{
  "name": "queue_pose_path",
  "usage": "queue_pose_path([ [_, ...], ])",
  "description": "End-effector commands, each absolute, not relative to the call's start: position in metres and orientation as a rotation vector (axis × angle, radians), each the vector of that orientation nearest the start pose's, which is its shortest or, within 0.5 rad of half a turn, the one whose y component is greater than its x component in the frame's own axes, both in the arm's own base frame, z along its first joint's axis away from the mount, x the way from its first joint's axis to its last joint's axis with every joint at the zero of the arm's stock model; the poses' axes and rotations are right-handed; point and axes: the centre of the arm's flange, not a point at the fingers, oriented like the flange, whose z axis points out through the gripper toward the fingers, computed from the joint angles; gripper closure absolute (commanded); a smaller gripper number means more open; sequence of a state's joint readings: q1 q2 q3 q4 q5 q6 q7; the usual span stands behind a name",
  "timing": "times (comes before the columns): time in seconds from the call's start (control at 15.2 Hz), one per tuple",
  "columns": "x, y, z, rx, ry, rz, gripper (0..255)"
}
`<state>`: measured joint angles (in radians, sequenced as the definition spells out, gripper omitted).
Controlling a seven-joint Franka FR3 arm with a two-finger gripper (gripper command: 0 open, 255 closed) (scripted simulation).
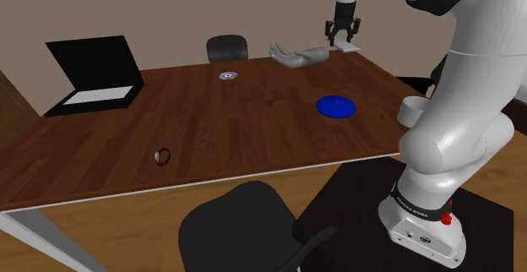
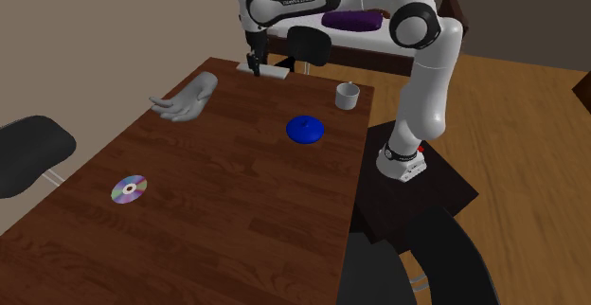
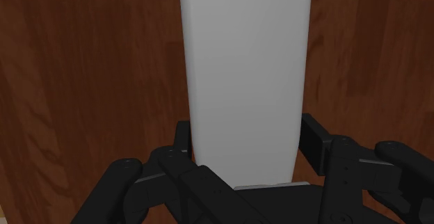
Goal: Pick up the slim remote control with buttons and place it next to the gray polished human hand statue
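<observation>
The remote (image 3: 245,76) is a plain white slim slab with no buttons drawn; it runs lengthwise away from the hand over the wooden table (image 3: 90,83). My black gripper (image 3: 247,146) is open around its near end, a finger on either long side. In the shoulder view the gripper (image 1: 342,35) points down at the table's far edge, with the remote (image 1: 349,49) under it and the grey hand statue (image 1: 297,56) just to the view's left. From the second exterior view the remote (image 2: 275,69) sits at table level, the gripper (image 2: 254,63) on it, the statue (image 2: 188,99) lying palm-up nearby.
A blue disc (image 1: 336,106) lies in the middle right of the table, a white mug (image 1: 414,110) near the arm, a CD (image 1: 227,76) farther left, an open laptop (image 1: 95,76) at the far left and a small ring (image 1: 162,155) near the front. Black chairs (image 1: 245,228) stand around.
</observation>
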<state>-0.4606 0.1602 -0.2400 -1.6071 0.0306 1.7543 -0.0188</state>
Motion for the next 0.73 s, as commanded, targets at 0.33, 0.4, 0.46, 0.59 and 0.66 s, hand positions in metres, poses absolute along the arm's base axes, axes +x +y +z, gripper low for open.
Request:
queue_pose_path([
  [0.33, 0.470, -0.412, 0.507, -2.965, 1.054, 0.016, 255],
  [0.4, 0.470, -0.412, 0.502, -2.965, 1.054, 0.016, 255],
  [0.46, 0.470, -0.412, 0.497, -2.965, 1.054, 0.016, 255],
  [0.59, 0.470, -0.412, 0.486, -2.965, 1.054, 0.016, 255],
  [0.66, 0.470, -0.412, 0.481, -2.965, 1.054, 0.016, 255],
])
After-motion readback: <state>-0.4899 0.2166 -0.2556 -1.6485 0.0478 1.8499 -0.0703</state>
